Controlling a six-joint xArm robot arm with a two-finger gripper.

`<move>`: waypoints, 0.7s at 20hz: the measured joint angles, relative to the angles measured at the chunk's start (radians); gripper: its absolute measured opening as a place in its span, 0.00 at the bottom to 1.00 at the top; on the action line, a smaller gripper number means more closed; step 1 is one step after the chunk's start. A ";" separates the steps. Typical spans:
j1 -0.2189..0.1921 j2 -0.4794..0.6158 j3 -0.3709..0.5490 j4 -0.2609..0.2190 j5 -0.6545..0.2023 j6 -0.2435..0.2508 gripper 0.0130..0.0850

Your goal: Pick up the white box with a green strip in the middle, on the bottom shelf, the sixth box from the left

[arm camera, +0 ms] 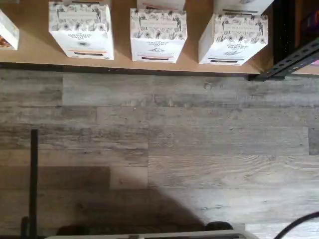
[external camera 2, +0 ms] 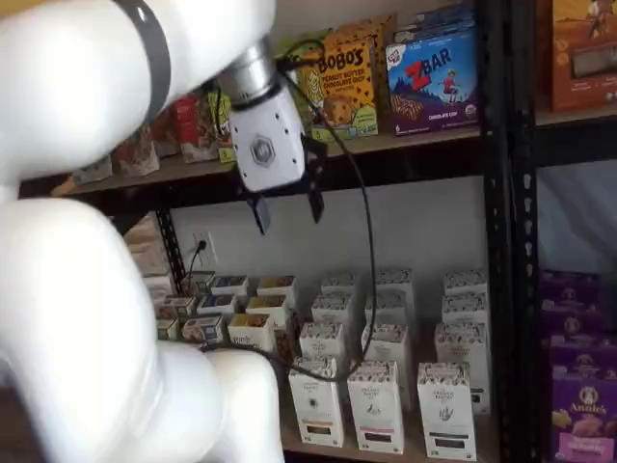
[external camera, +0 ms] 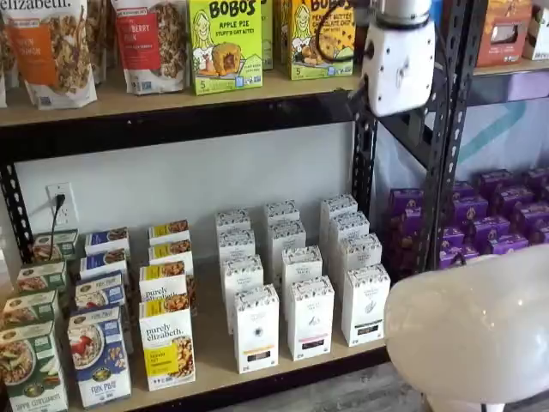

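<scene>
Well below claw [external camera 2: 286, 205], white box [external camera 2: 446, 410]

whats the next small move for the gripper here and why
Probably lower the gripper toward the bottom shelf and line it up over the white box at the right end of the front row. In a shelf view its two black fingers hang open with a plain gap, up beside the upper shelf, well above the rows of white cartons, and they hold nothing yet.
</scene>
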 joint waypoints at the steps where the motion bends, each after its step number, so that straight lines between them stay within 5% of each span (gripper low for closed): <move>1: -0.001 -0.003 0.023 -0.006 -0.021 0.001 1.00; 14: -0.097 0.088 0.372 0.005 -0.467 -0.057 1.00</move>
